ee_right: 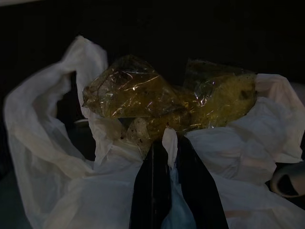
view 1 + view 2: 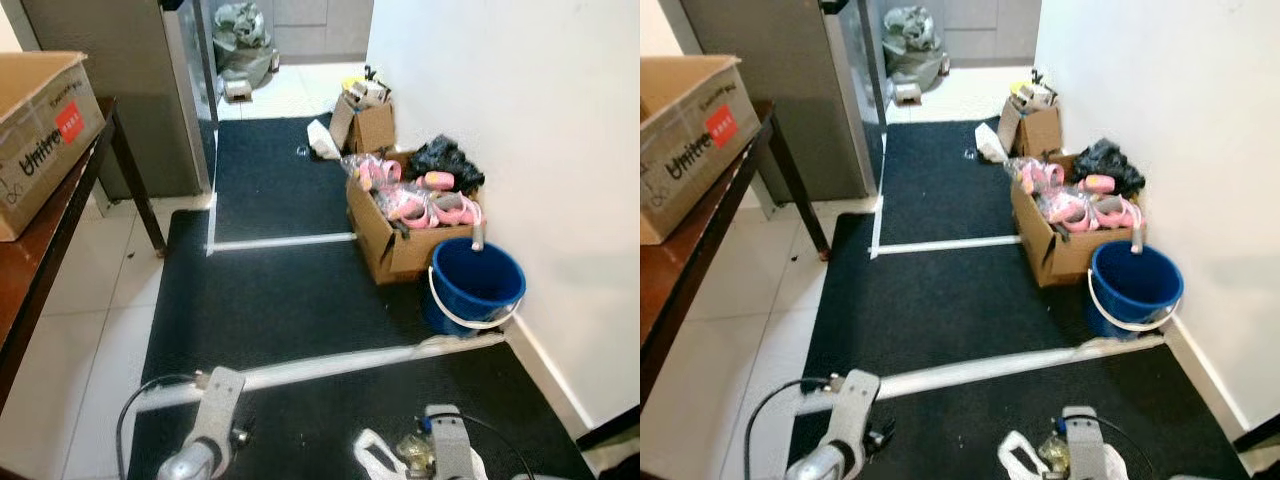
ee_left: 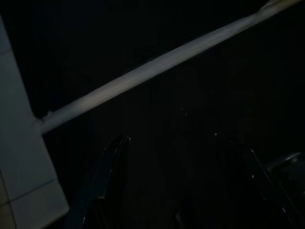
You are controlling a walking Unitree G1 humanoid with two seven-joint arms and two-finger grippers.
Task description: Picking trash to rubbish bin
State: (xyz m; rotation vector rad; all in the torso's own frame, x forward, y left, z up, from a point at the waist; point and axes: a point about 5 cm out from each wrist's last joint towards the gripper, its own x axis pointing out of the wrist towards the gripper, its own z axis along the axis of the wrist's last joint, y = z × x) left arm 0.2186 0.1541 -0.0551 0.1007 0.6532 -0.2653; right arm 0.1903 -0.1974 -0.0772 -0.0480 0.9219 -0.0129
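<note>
One low right hand (image 1: 164, 143) pinching white trash bag (image 1: 57, 157).

White trash bag (image 1: 71, 191) (crumpled, perhaps yellowish wrappers inside), blue bucket (image 2: 476, 283) upright.

Two silver, boxy-ended arms, left arm (image 2: 212, 418) and right arm (image 2: 447, 447); a thin black cable loops beside each; each gripper has long, glossy black fingers (image 1: 153, 191), tapering.
</note>
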